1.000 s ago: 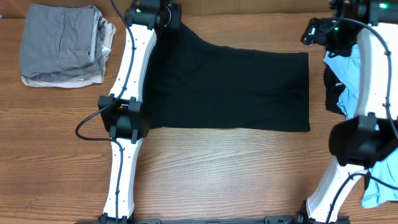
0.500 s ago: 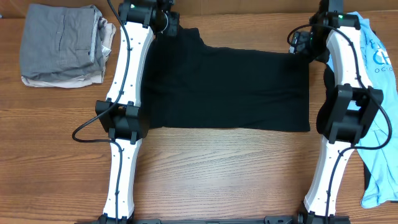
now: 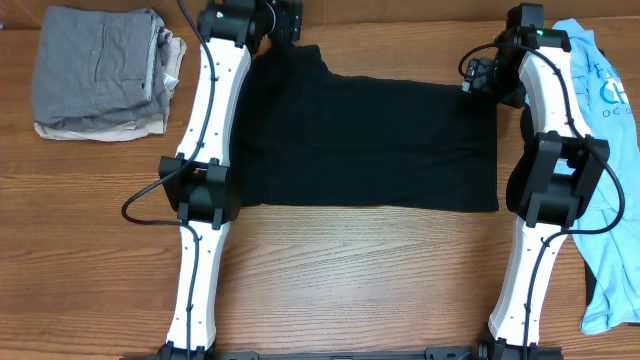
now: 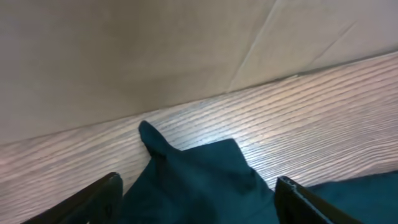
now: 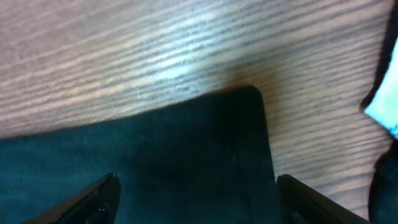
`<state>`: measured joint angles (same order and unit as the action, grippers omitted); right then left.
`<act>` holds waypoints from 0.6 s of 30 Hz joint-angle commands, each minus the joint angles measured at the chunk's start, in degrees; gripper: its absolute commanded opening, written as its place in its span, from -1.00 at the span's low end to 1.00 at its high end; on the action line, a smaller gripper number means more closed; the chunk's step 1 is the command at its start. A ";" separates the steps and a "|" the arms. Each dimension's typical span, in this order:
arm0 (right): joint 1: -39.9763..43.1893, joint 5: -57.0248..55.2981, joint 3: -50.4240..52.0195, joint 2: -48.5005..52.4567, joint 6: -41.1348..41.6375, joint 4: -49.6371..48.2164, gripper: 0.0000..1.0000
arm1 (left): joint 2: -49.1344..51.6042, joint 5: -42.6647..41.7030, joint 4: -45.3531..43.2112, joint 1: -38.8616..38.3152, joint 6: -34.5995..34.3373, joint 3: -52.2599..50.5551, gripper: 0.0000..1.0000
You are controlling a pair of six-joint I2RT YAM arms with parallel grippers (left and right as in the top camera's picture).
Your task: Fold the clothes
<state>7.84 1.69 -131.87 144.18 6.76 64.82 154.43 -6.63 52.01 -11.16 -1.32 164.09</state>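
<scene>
Left arm, right arm stretched forward; left claw, right claw spread wide (fingertips low in wrist views).

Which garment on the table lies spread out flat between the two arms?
The black T-shirt in the middle. The grey garment at far left is folded, and the light blue T-shirt lies crumpled at the right edge.

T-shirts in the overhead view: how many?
2. A black T-shirt spread mid-table; a light blue T-shirt at the right edge, partly behind the right arm. More may hide beneath it.
</scene>
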 commanded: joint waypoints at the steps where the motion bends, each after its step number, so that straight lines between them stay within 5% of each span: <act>1: 0.26 -0.63 -0.11 0.83 0.57 -1.51 0.66 | 3.19 -0.68 -1.05 0.13 0.92 -0.87 0.67; 18: 0.26 -1.68 6.08 0.94 0.98 -11.08 0.53 | 5.44 -0.44 -4.50 2.23 1.84 -0.87 0.87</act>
<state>7.84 0.67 -127.35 144.20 7.29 54.85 159.26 -6.70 48.10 -9.58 -0.84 163.19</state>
